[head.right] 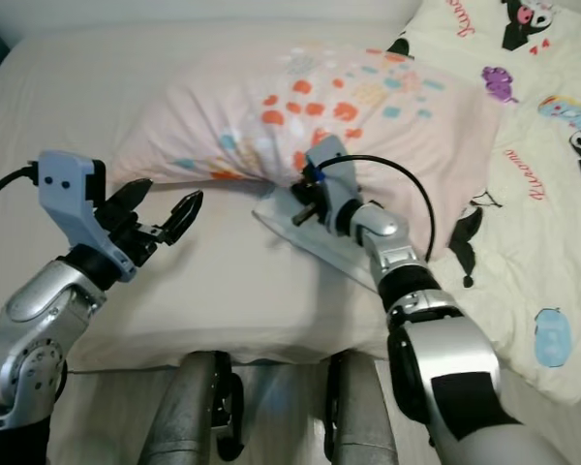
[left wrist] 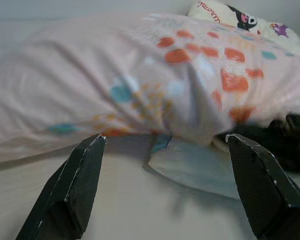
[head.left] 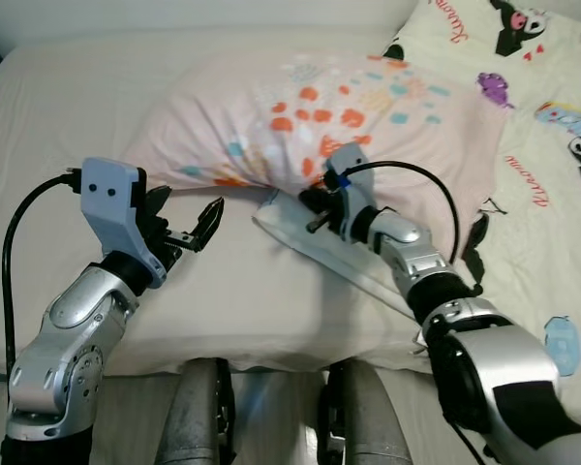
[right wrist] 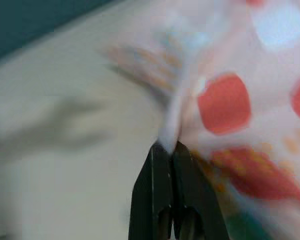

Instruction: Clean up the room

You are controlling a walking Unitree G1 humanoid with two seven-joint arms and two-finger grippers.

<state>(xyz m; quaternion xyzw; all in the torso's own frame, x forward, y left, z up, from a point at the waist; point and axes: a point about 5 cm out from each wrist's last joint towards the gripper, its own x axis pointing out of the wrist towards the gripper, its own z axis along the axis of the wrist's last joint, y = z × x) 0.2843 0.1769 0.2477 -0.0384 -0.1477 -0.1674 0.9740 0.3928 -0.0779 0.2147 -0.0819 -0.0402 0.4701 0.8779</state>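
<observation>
Right wrist: pillow (right wrist: pixel 225 105) edge pinched.

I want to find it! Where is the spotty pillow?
The spotty pillow lies on the bed ahead of the robot, left of the cartoon blanket; the right gripper pinches its near edge.

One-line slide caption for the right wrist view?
Right pincer shut on a fold of the spotted pink pillow above the cream bed sheet.
</observation>
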